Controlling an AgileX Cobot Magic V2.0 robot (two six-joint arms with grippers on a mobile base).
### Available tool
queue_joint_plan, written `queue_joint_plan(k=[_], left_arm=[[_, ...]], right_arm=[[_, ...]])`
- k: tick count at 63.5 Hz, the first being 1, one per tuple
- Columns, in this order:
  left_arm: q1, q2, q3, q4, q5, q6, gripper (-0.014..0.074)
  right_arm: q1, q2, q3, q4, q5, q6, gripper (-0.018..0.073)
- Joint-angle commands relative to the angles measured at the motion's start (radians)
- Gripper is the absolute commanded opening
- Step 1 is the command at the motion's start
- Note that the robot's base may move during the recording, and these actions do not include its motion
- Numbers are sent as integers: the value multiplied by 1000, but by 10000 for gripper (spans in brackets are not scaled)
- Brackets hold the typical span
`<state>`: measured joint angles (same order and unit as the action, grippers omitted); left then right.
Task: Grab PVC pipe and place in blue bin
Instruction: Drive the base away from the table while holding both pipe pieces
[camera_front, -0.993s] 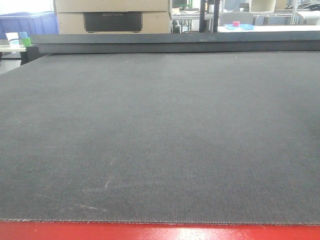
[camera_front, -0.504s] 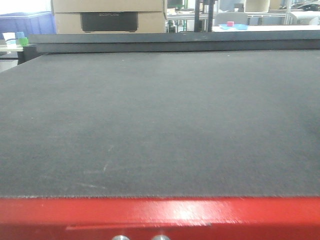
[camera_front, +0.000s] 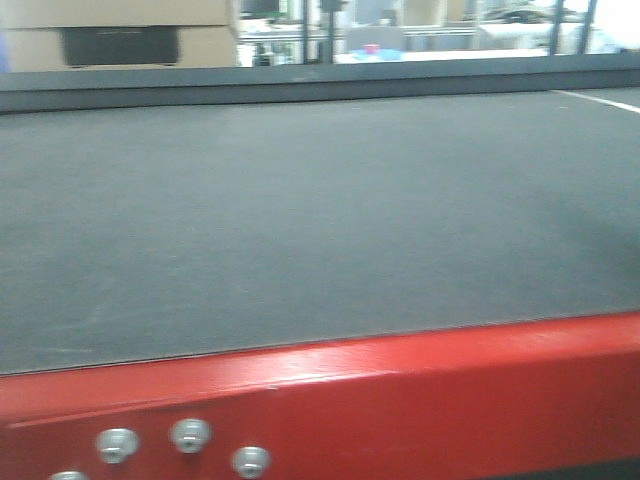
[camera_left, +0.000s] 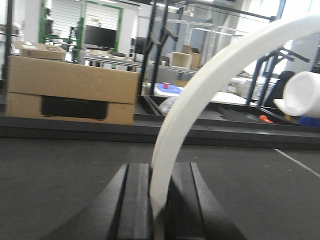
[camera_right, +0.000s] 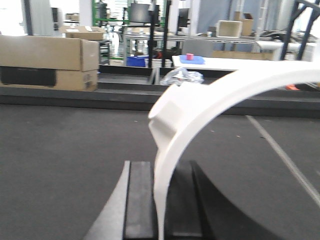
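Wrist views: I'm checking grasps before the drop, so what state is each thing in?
left gripper: shut on the PVC pipe.
right gripper: shut on a PVC pipe, perhaps the same.
PVC pipe: held, arcing up rightward.
cardboard box: closed, behind the mat.

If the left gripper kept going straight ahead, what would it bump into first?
The left gripper would probably meet the dark ledge at the far end of the mat, though depth is unclear. The box sits further left.
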<state>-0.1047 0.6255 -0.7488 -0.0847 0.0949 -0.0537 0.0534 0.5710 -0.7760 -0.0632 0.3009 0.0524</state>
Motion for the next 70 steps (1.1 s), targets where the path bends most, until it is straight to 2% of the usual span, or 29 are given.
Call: queue_joint_plan(k=[1,70], left_arm=[[2,-1,-2,1,-23,1,-111],[2,-1,-2,1,-23,1,-111]], right_arm=[[1,-7,-1,-10,-33,-2,-168],[1,-7,-1,-10,-33,-2,-168]])
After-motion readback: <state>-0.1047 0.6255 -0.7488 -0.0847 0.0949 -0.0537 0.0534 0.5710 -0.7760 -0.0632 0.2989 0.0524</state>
